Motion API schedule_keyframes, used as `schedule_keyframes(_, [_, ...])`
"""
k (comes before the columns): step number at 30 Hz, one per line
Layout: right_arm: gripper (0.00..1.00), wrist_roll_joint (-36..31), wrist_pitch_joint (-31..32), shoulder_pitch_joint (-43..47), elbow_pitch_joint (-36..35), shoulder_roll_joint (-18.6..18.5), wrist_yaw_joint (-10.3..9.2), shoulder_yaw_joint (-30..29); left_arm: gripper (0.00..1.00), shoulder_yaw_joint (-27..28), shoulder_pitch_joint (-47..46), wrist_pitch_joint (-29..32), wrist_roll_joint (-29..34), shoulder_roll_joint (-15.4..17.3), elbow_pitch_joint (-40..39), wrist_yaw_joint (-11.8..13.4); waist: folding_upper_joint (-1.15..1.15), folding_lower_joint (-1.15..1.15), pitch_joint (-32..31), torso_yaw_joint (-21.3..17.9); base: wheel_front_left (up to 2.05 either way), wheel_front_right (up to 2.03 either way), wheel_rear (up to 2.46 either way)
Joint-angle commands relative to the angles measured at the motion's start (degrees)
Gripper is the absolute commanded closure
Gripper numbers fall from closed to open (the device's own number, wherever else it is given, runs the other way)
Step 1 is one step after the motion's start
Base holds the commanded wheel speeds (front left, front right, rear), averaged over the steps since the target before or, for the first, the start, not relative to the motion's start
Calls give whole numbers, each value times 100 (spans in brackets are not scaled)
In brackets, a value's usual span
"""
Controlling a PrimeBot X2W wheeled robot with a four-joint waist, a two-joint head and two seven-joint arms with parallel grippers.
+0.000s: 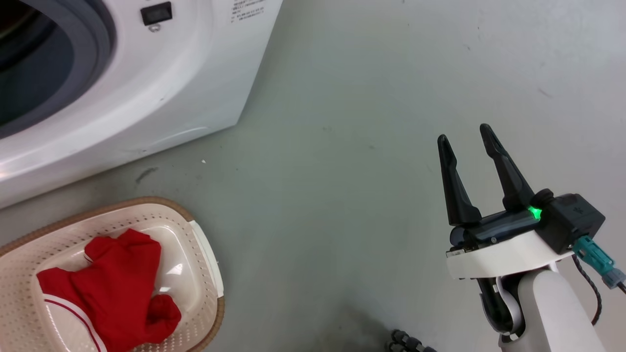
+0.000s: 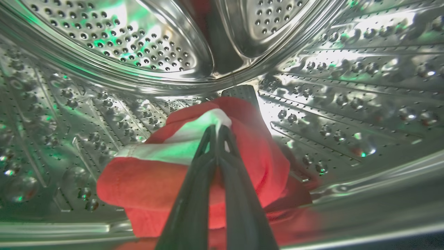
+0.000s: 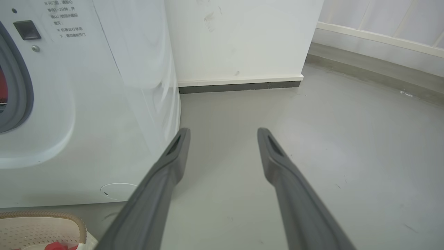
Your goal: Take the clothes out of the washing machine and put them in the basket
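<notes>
- Head view: the washing machine stands at the upper left, and its round opening is too dark to see into. The basket sits on the floor just in front of it, cut off by the lower left edge. One red garment already lies inside it. The right pincer hovers over bare floor well away from both, with its fingers apart and nothing between them
- Left wrist view: the left pincer is deep in the steel drum, its fingers pressed together on the white trim of a second red garment. The step in hand looks like the pull-out. The hold is on a thin edge only, so I would lift first and then draw back slowly. That way the hanging cloth clears the lip of the opening and does not tug free. More red shows low under the fingers, and I cannot tell whether it is a fold of the same piece or another one
- Right wrist view: the right pincer is spread wide and points at the floor beside the machine's front. A corner of the basket shows at the bottom left, and a blurred sliver of red shows inside the opening at the left edge. It would be best to release above the bare side of the basket
</notes>
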Motion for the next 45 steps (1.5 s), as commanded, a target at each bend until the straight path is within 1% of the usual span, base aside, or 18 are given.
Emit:
schedule_keyframes(1, [0,-76,-12,104,27,8,-5,-46,100,52,189,-302,-88,-97,118,21,0,0,-273,126,0,0,0])
schedule_keyframes(7, [0,-271,-12,275,113,7,-5,-162,100,79,771,-1313,-311,-435,542,-133,0,0,-915,349,0,0,0])
schedule_keyframes(10, [0,-363,-12,361,130,8,-5,-203,100,61,961,-1706,-387,-612,647,-198,0,0,-1202,498,0,0,0])
schedule_keyframes(11, [0,-363,-12,361,130,8,-5,-203,100,61,961,-1706,-387,-612,647,-198,0,0,-1202,498,0,0,0])
schedule_keyframes(16, [0,-494,-12,524,151,8,-5,-220,100,45,1282,-2097,-525,-910,681,-286,0,0,-1689,780,0,0,0])
schedule_keyframes(22, [0,-617,86,714,145,7,-5,-247,100,-18,1662,-2265,-608,-1237,372,-457,0,0,-2188,1153,0,0,0])
schedule_keyframes(26, [0,-694,195,811,32,8,-5,-295,100,-71,1893,-2291,-618,-1368,-117,-520,0,0,-2406,1367,0,0,0])
schedule_keyframes(33, [0,-775,367,983,-145,9,-4,-381,100,-145,2539,-2305,-632,-1562,-1402,-428,0,0,-2719,1687,0,0,0])
schedule_keyframes(39, [0,-763,459,1090,-267,8,-5,-410,100,-217,3253,-2058,-647,-1645,-2745,-185,0,0,-2867,1864,0,0,0])
schedule_keyframes(45, [0,-770,510,1187,-398,9,-5,-489,100,-278,4215,-1710,-668,-1741,-4120,138,0,0,-2892,2036,0,0,0])
